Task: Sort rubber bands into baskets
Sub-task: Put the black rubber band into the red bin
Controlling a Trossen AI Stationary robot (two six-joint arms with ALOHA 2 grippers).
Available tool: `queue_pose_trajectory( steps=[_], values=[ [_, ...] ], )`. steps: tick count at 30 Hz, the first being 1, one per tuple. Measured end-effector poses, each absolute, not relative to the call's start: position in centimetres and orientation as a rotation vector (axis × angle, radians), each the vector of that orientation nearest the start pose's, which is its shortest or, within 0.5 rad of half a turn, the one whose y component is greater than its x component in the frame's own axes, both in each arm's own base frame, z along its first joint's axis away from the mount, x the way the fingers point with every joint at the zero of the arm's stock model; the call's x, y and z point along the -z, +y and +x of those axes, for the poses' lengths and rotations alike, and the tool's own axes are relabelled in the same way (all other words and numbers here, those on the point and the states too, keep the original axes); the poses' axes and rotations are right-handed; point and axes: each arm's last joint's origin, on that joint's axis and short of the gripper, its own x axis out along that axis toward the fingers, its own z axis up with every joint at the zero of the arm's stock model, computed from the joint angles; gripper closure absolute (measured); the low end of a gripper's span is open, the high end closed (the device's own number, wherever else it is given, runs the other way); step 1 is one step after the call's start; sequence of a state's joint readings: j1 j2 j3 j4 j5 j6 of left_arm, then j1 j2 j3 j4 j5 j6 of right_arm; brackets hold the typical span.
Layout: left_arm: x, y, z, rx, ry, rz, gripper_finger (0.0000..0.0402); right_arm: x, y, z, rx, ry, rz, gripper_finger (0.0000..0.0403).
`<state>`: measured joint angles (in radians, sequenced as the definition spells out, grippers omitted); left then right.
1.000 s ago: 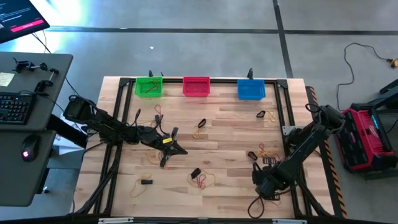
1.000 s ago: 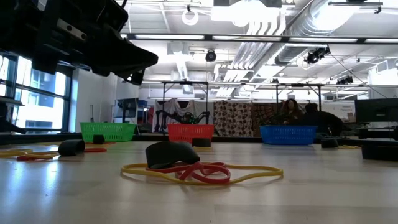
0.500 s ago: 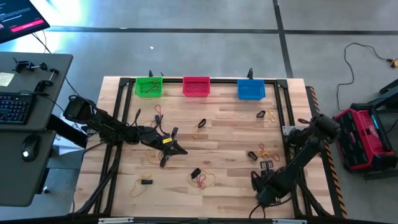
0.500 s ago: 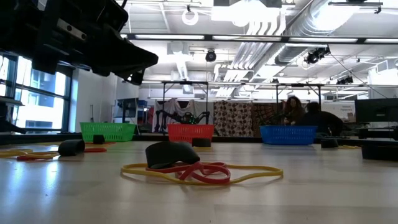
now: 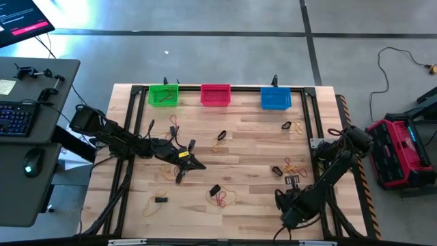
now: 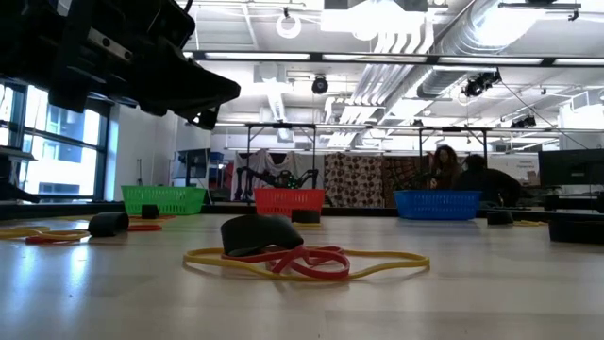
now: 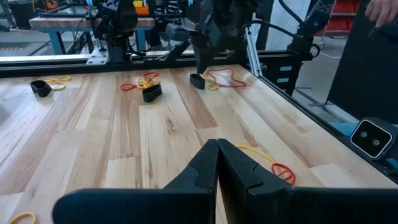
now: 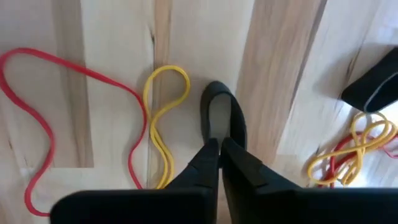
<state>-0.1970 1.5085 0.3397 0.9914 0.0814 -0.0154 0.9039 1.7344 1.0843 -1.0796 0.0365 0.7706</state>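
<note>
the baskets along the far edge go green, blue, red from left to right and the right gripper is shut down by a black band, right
Not quite: the order is wrong. In the high view the green basket is left, the red-pink basket sits in the middle and the blue basket is right. The rest holds: the right gripper is shut at a black band, as the right wrist view shows.

The left gripper [image 5: 186, 164] is held shut over the table's middle; the right gripper [image 5: 292, 182] is closed near the right edge.
</note>
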Motion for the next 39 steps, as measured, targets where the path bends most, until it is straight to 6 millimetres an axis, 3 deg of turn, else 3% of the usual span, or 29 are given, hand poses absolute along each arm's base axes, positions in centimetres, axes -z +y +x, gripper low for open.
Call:
queue_pose_trajectory(
  steps=[10,19,23,27,32,39],
  values=[
    [-14.7,-5.1,24.4,0.277,0.187,-0.005,0.0401,-16.6,21.9,17.5,0.046,1.639,-0.151,0.0343],
    [-14.7,-5.1,24.4,0.277,0.191,-0.004,0.0401,-14.6,20.8,17.1,0.050,1.695,-0.096,0.0329],
    [-14.7,-5.1,24.4,0.277,0.191,-0.004,0.0401,-14.5,20.7,17.2,0.041,1.689,-0.108,0.0347],
    [-14.7,-5.1,24.4,0.277,0.191,-0.004,0.0401,-14.5,20.6,17.2,0.028,1.688,-0.122,0.0394],
    [-14.7,-5.1,24.4,0.269,0.191,-0.006,0.0401,-15.2,20.5,17.8,0.026,1.671,-0.098,0.0399],
    [-14.7,-4.9,24.5,0.203,0.185,-0.021,0.0401,-18.0,19.3,20.3,0.019,1.367,-0.059,0.0402]
  ],
)
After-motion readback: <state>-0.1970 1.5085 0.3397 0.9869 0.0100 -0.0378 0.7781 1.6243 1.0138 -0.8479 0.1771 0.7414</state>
